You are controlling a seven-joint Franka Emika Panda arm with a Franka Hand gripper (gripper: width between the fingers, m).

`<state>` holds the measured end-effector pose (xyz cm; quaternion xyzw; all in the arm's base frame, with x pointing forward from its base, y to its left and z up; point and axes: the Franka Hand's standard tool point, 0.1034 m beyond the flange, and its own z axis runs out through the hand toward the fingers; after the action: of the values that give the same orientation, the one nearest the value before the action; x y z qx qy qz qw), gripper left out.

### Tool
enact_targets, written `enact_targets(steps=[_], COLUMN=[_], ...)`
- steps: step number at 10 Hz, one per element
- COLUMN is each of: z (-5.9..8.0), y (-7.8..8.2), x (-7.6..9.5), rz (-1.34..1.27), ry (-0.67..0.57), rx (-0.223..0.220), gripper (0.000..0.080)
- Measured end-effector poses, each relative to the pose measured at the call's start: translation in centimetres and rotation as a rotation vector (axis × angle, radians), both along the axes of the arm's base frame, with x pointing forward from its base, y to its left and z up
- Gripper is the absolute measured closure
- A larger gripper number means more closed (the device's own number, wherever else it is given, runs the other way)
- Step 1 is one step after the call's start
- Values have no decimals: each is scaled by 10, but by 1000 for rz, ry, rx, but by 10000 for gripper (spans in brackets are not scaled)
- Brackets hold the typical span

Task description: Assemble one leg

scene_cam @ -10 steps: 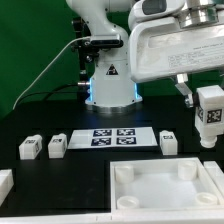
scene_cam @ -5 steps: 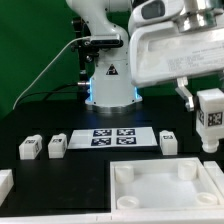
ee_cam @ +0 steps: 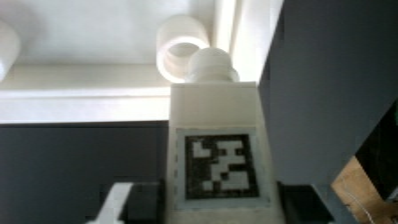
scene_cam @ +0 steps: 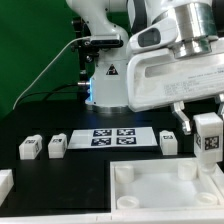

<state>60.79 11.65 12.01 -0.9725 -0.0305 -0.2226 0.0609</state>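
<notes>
While the fingers [scene_cam: 184,121] clamp one leg [scene_cam: 208,134] upright, three other legs [scene_cam: 29,148] [scene_cam: 57,145] [scene_cam: 168,141] on the black table [scene_cam: 60,185]

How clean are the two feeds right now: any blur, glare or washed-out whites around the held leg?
Wrist view: soft throughout; the marker on the leg is fuzzy but readable, and the white square piece behind it is overexposed, its edges bleeding. Exterior view: sharper and evenly lit, the gripper and the leg distinct against the black table, no glare spots visible.
</notes>
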Motion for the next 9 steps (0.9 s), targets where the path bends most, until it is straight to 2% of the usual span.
enact_targets(steps=[6,9], z=[-4,-10], y=[2,-1], x=[-2,3], rz=[9,9], ry=[10,-39], rx=[-4,-9], gripper=[506,506])
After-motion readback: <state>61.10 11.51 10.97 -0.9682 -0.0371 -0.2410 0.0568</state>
